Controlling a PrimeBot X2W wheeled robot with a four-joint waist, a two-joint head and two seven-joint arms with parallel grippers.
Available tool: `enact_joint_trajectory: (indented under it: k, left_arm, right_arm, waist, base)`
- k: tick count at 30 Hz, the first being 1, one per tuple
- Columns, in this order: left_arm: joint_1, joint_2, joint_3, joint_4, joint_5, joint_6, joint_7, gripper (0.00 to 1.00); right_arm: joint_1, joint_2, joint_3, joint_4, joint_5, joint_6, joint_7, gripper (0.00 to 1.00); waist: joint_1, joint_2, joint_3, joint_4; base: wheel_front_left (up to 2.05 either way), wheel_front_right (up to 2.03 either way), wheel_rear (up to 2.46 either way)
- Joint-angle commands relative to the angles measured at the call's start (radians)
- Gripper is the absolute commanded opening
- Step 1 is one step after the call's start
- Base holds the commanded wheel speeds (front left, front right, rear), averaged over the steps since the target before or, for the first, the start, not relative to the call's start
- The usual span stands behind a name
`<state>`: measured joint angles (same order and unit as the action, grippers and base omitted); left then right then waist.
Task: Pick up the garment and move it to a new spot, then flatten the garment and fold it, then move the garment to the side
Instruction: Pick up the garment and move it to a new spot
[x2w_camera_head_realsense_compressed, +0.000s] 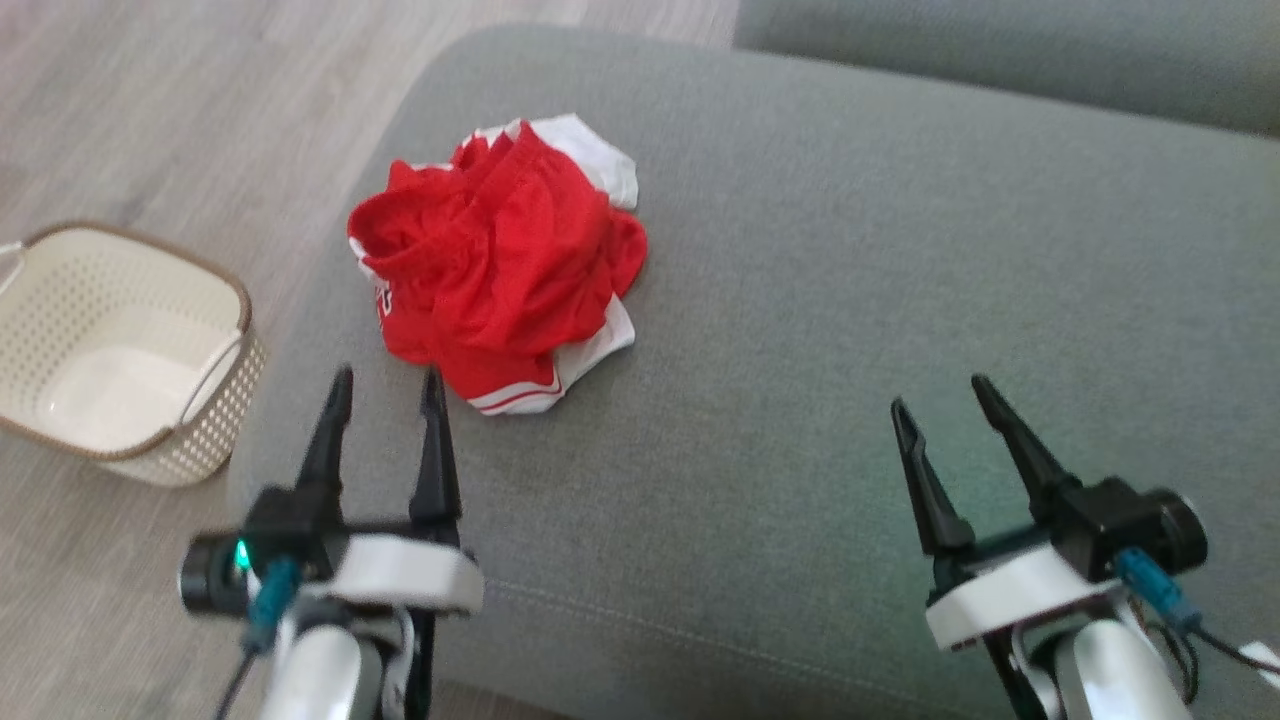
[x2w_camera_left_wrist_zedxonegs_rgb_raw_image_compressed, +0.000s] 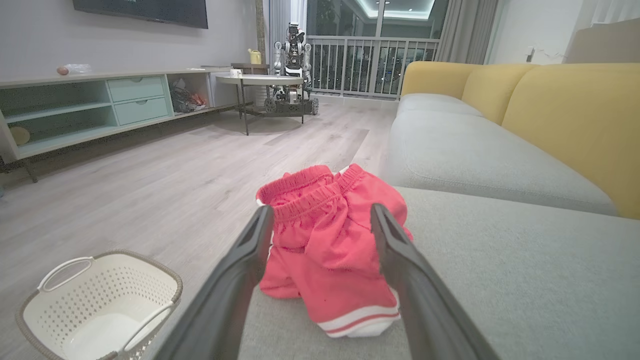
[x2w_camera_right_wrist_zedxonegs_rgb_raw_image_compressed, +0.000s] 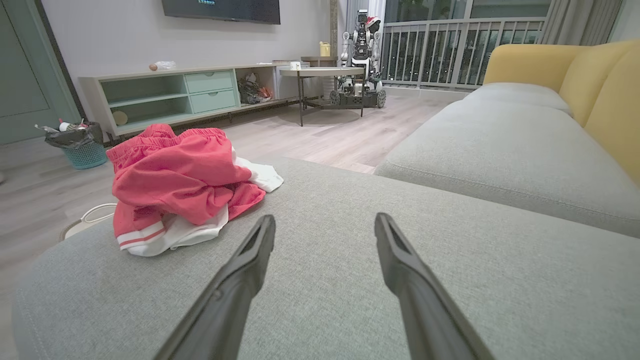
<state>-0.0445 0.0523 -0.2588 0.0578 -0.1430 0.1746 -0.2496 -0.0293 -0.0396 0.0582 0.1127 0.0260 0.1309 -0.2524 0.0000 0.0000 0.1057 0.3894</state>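
The garment is a pair of red shorts with white trim, crumpled in a heap near the left end of a grey sofa seat. My left gripper hovers open just in front of the heap, apart from it. In the left wrist view the garment lies straight ahead between my open left gripper's tips. My right gripper stands open over bare cushion well to the right. The right wrist view has the garment at the left, away from the open right gripper.
A cream perforated basket stands on the wooden floor left of the sofa, also the basket in the left wrist view. Yellow backrests line the sofa's far side. Another robot stands by a table across the room.
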Motion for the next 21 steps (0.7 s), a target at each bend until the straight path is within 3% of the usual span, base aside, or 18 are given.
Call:
enact_joint_trajectory:
  k: [1, 6, 8, 11, 16, 21]
  left_arm:
    - [-0.097, -0.002, 0.046, -0.039, 0.01, -0.014, -0.012, 1.0]
    - [-0.221, 0.012, 0.083, -0.012, 0.017, -0.066, -0.012, 1.0]
    - [-0.335, 0.04, 0.106, 0.056, 0.01, -0.111, -0.012, 1.0]
    - [-0.416, 0.063, 0.109, 0.131, 0.001, -0.144, 0.004, 1.0]
    - [-0.621, 0.126, 0.095, 0.293, -0.003, -0.214, 0.176, 1.0]
    - [-0.761, 0.141, 0.074, 0.432, -0.076, -0.281, 0.351, 1.0]
  right_arm:
    - [-0.056, -0.011, 0.019, -0.038, -0.011, 0.0, -0.009, 1.0]
    - [-0.085, -0.011, 0.022, -0.037, -0.04, 0.0, -0.009, 1.0]
    - [-0.108, -0.011, 0.017, -0.038, -0.067, 0.0, -0.009, 1.0]
    - [-0.123, -0.011, 0.012, -0.04, -0.086, 0.0, -0.009, 1.0]
    - [-0.161, -0.011, 0.0, -0.048, -0.134, 0.0, -0.009, 1.0]
    - [-0.194, -0.011, 0.0, -0.053, -0.172, 0.0, -0.009, 1.0]
  waist:
    - [0.0, 0.0, 0.043, 0.004]
    - [0.0, 0.0, 0.111, -0.009]
    - [0.0, 0.0, 0.163, -0.022]
    - [0.0, 0.0, 0.196, -0.029]
    - [0.0, 0.0, 0.278, -0.04]
    - [0.0, 0.0, 0.339, -0.042]
  base:
    - [0.0, 0.0, 0.0]
    - [0.0, 0.0, 0.0]
    - [0.0, 0.0, 0.0]
    - [0.0, 0.0, 0.0]
    - [0.0, 0.0, 0.0]
    - [0.0, 0.0, 0.0]
